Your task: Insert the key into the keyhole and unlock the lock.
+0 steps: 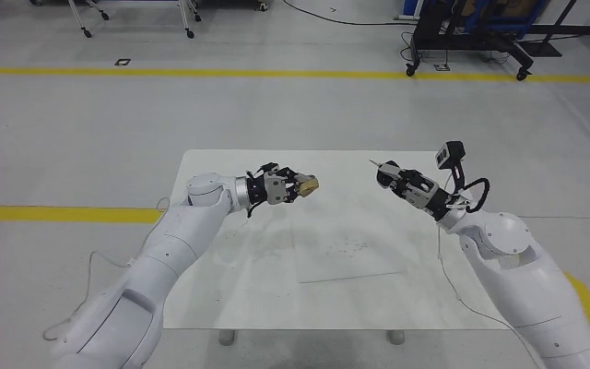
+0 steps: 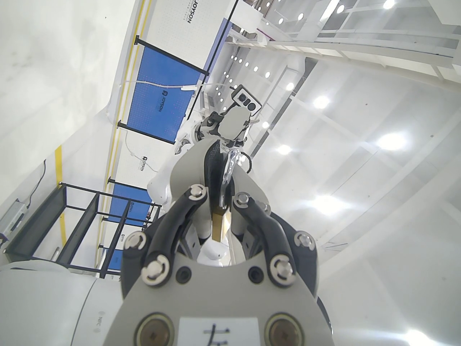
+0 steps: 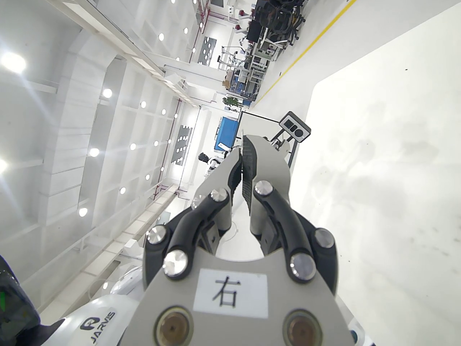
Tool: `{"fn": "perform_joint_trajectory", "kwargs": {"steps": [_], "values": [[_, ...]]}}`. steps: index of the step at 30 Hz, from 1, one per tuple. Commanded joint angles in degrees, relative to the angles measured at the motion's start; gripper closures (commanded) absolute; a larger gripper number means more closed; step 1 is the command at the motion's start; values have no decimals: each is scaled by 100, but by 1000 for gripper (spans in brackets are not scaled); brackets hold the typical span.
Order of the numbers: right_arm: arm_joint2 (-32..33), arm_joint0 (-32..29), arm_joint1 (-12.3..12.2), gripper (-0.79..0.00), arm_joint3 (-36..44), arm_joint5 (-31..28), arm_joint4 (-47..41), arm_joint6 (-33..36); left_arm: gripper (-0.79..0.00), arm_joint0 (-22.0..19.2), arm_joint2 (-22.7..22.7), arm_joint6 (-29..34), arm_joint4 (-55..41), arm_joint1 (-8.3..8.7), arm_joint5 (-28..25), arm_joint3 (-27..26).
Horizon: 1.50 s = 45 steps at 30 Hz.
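Observation:
Above the far left part of the white table [image 1: 277, 295], my left gripper [image 1: 302, 186] is shut on a small brass padlock [image 1: 312, 184]. In the left wrist view the brass body [image 2: 217, 223] sits between the fingers and its silver shackle [image 2: 230, 165] sticks out past the left gripper [image 2: 225, 160]. My right gripper [image 1: 385, 175] hangs above the far right part of the table, facing the lock across a gap. It is shut on a thin silver key [image 1: 376, 165] that juts from its tip. In the right wrist view the right gripper [image 3: 242, 151] has its pads pressed together, and the key is hidden between them.
The bare white tabletop [image 3: 378, 145] lies below both grippers, with faint scuff marks near its middle. Yellow floor lines [image 1: 277, 71] run behind and beside the table. A black frame cart [image 1: 470, 37] stands far back right.

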State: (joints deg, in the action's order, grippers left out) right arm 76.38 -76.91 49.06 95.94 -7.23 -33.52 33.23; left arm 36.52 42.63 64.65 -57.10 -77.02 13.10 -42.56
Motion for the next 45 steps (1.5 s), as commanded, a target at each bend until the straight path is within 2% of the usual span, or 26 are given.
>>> {"fn": "perform_joint_trajectory", "kwargs": {"steps": [1,4,6,8,13,19,23,28,39,45], "values": [[0,0,0,0,0,0,0,0,0,0,0,0,0,0,0,0],[0,0,0,0,0,0,0,0,0,81,-10,-399,173,5,71,-76],[-113,-48,16,0,34,51,323,-158,0,86,-24,-796,306,-4,265,-130],[-316,-56,50,0,152,320,675,-430,0,83,-11,-1197,325,-27,454,-169],[-614,17,96,0,254,1239,1130,-535,0,41,-73,-2053,362,-130,1013,-182],[-742,33,161,0,407,2079,1029,-765,0,42,-217,-2722,487,-288,1157,-118],[-908,22,227,0,392,2358,720,-727,0,29,-262,-2826,551,-369,1091,-35],[-1147,110,326,0,76,2311,324,-455,0,44,-224,-2642,646,-400,813,31],[-1153,121,330,0,56,2283,307,-420,0,61,-222,-2657,652,-400,801,17],[-1172,45,364,0,131,2144,386,-472,0,222,-174,-2445,936,-352,675,-303]]}}
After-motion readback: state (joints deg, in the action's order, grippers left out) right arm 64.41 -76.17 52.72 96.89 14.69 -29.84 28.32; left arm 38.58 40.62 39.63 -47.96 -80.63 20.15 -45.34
